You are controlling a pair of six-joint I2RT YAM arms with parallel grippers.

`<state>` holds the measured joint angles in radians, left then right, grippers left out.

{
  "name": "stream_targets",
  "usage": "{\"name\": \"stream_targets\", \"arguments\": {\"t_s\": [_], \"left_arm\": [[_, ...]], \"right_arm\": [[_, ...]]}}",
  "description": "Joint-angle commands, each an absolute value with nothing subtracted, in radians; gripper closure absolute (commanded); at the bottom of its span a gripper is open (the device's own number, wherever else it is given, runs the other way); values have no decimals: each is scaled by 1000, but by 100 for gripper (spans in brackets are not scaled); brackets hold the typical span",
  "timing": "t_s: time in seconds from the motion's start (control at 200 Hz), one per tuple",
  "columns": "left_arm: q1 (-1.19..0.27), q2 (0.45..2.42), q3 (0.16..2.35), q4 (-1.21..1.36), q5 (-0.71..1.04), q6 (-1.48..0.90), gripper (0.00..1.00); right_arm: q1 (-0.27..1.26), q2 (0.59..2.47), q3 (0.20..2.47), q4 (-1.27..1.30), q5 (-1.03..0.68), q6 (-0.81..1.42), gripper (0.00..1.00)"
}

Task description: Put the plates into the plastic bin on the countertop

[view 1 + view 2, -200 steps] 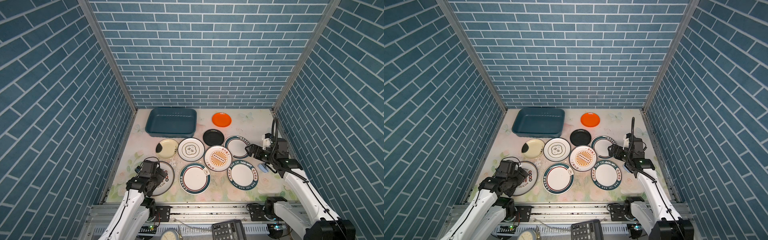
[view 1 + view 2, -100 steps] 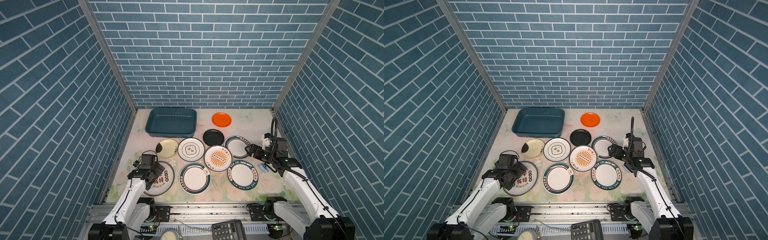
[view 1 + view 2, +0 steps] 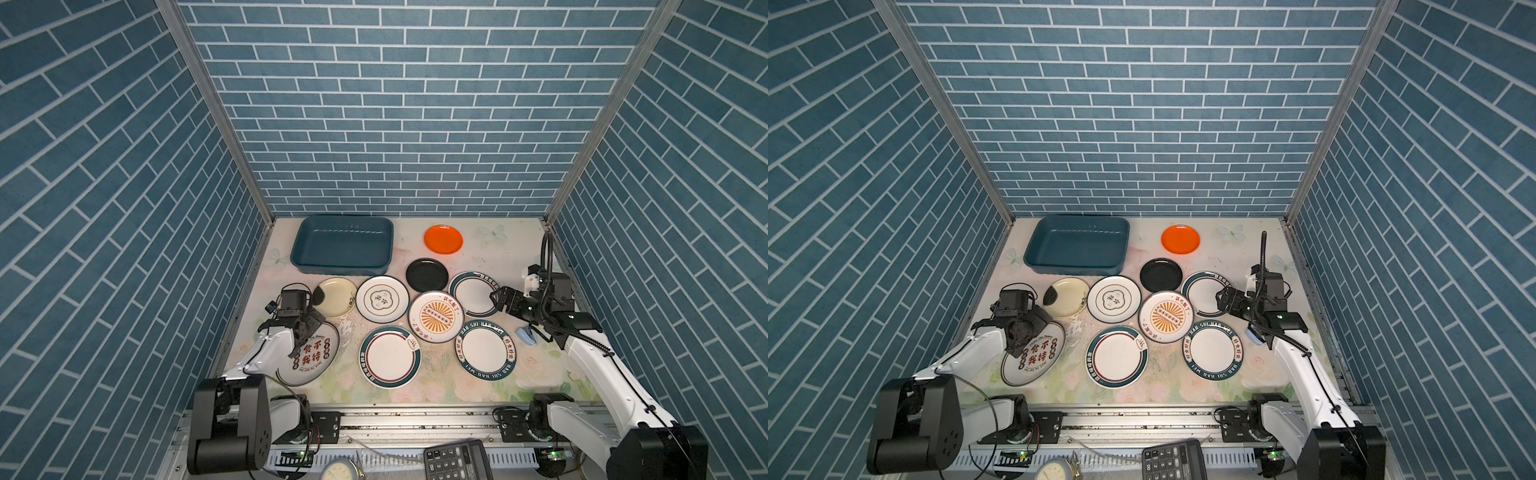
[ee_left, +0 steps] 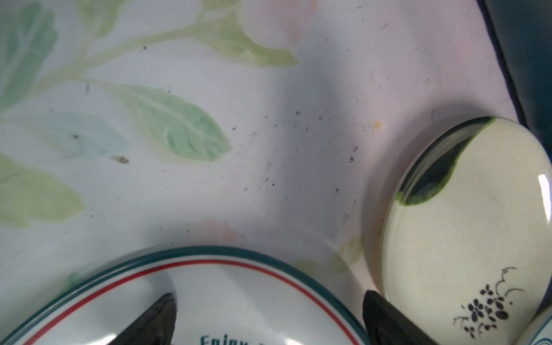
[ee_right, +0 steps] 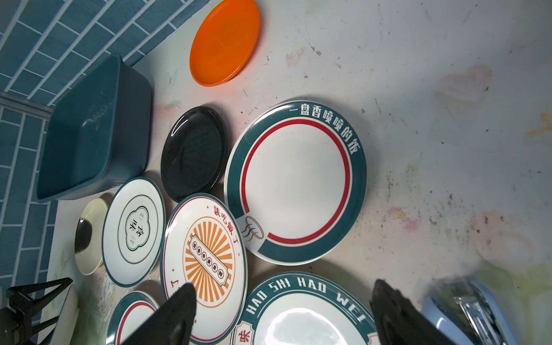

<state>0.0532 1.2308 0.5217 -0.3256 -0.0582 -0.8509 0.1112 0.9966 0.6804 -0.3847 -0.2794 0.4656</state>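
the left gripper (image 4: 268, 300), fingers apart, hangs over the edge of the "enjoy" plate (image 3: 316, 353). the plastic bin (image 3: 341, 249) sits back left, and all nine plates lie outside it. the right gripper (image 5: 283, 286), fingers apart, hovers by the "hao shi hao wei" plate (image 3: 487, 351). the countertop (image 3: 503, 249) is bare back right.

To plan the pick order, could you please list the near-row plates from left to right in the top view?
Plate with red characters → teal-rimmed plate with a red ring → HAO SHI HAO WEI plate.
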Motion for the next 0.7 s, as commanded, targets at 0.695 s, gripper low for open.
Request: {"name": "stream_targets", "arguments": {"t_s": [0.695], "left_arm": [[98, 1424, 654, -293, -169, -763, 0]], "right_arm": [[119, 1046, 734, -382, -255, 465, 10]]}}
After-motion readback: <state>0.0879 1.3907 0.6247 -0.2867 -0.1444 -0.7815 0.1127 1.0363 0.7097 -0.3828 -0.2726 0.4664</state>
